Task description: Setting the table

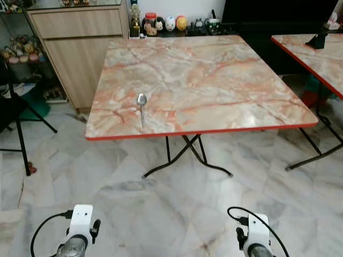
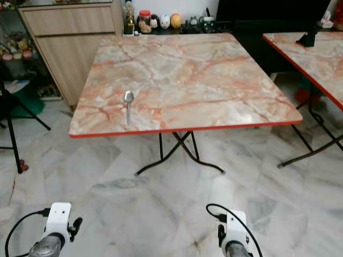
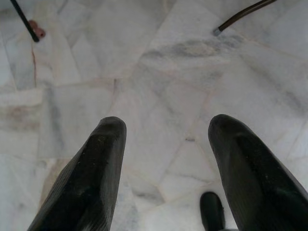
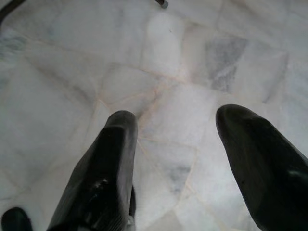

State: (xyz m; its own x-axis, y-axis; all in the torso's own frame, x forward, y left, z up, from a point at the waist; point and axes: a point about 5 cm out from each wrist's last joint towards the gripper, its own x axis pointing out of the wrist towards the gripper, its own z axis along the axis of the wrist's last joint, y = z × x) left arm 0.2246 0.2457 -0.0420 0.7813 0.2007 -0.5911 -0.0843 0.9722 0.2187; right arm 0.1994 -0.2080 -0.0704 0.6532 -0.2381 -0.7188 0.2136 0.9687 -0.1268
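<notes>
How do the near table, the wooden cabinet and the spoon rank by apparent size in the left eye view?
1. near table, largest.
2. wooden cabinet; it stands farther back, so its true size is unsure.
3. spoon, smallest, lying on the table.

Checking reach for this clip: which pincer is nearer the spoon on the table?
Left. The spoon lies toward the table's left front; left pincer hangs low below it, right pincer farther right.

Second table (image 1: 316,56) cut off at edge; shelf trinkets (image 1: 171,23) too small.

A home dining room: marble-top table (image 1: 214,80), wooden cabinet (image 1: 80,48), figurines (image 1: 177,23).
</notes>
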